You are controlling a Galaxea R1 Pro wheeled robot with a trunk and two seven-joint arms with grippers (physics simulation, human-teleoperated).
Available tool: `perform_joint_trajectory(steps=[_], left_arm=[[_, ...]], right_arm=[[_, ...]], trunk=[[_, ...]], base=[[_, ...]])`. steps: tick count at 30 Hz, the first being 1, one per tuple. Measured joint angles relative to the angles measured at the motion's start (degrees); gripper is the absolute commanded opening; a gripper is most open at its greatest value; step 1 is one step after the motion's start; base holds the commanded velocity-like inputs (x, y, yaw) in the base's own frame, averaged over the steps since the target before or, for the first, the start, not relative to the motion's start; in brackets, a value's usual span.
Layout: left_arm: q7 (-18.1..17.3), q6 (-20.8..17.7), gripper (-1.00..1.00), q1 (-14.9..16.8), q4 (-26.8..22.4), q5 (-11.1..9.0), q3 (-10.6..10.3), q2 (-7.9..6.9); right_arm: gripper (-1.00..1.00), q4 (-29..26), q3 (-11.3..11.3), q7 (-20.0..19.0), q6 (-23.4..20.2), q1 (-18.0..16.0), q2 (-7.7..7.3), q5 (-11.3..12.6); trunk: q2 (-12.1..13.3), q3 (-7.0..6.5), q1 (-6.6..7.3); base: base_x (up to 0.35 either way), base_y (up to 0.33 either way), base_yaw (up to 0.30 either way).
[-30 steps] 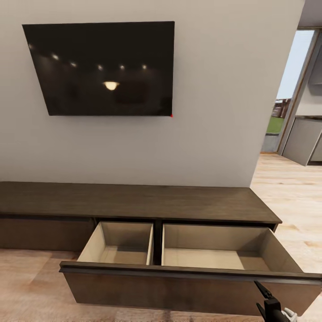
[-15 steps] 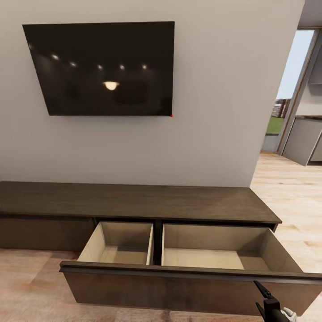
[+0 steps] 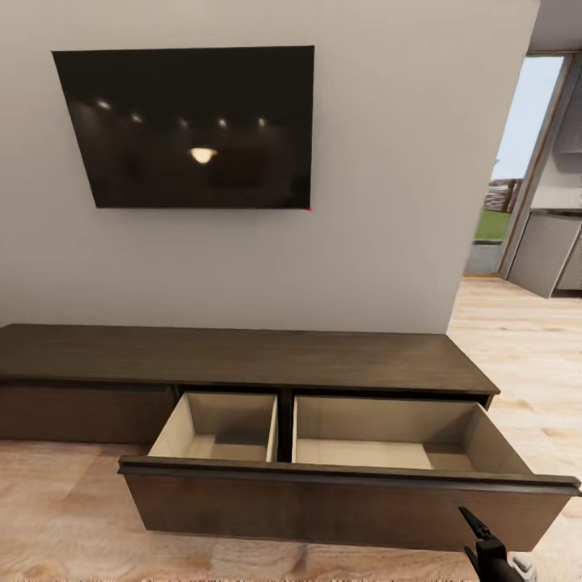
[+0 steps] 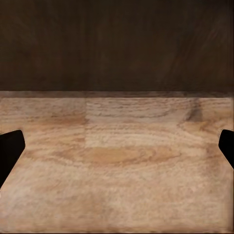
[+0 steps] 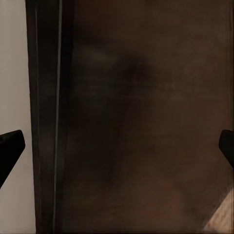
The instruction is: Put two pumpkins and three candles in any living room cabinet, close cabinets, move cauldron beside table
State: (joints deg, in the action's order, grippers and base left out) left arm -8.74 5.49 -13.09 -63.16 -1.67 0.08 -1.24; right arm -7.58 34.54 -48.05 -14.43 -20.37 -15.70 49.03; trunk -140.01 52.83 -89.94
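The long dark-brown cabinet (image 3: 242,356) stands against the wall under a screen. One wide drawer (image 3: 339,505) is pulled out, and both of its pale beige compartments (image 3: 214,432) hold nothing. In the head view my right gripper (image 3: 483,543) sits just in front of that drawer's right end. In the right wrist view the right gripper (image 5: 117,146) is open, close to dark wood. In the left wrist view my left gripper (image 4: 117,146) is open over the wooden floor (image 4: 117,161) at the foot of a dark wood front. Pumpkins, candles, cauldron and table are out of view.
A black wall screen (image 3: 190,125) hangs above the cabinet. To the right, past the wall's end, a glazed doorway (image 3: 517,178) shows sky and grass outside, beside grey kitchen units (image 3: 558,250). Light wooden floor (image 3: 65,517) runs in front of the cabinet and off to the right.
The whole head view has shifted slightly, so the camera has moved; the cabinet now looks a little farther off. The drawer stays open and both grippers hold nothing.
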Motion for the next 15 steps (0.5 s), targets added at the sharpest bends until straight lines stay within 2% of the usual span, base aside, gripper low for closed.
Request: perform_joint_trajectory(steps=[7, 15], left_arm=[[0.0, 0.0, 1.0, 0.0, 0.0, -0.2, 0.0, -0.06], [0.0, -0.6, 1.0, 0.0, -0.3, -0.3, 0.0, -0.07]], right_arm=[[1.0, -0.1, 0.0, 0.0, 0.4, 0.0, 0.31, 0.0], [1.0, -0.1, -0.1, 0.3, 0.4, 0.0, 0.42, -0.4]], trunk=[[0.0, 0.0, 0.02], [3.2, -1.43, 1.77]], base=[[-0.048, 0.0, 0.0], [-0.004, 0.0, 0.0]])
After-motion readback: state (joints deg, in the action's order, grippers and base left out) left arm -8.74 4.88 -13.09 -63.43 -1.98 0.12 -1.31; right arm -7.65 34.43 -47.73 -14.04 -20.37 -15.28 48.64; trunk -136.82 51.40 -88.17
